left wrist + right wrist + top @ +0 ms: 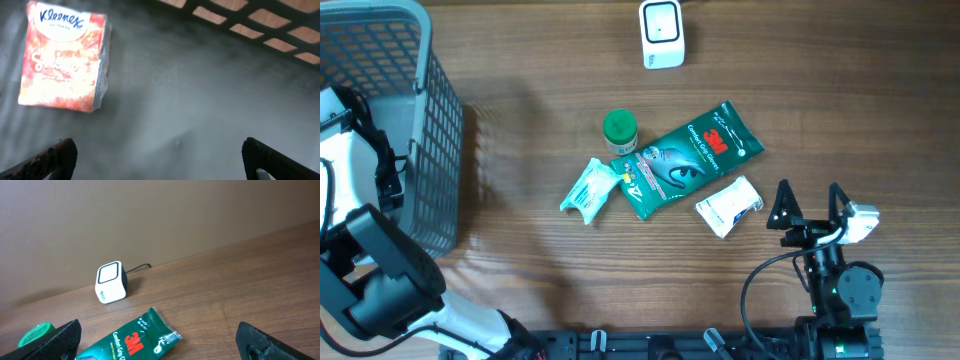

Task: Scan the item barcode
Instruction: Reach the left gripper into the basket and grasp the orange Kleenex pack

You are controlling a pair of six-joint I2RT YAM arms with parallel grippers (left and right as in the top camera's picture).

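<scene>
The white barcode scanner stands at the table's far edge, also visible in the right wrist view. Mid-table lie a green 3M glove pack, a green-capped bottle, a small teal-and-white packet and a white packet. My right gripper hovers open and empty just right of the white packet, facing the 3M pack. My left gripper is open and empty over the basket's grey floor, with a Kleenex tissue pack lying ahead and to its left.
A grey mesh basket fills the left side of the table, with the left arm reaching into it. A cable runs from the scanner along the back wall. The bottle's green cap shows by my right gripper's left finger.
</scene>
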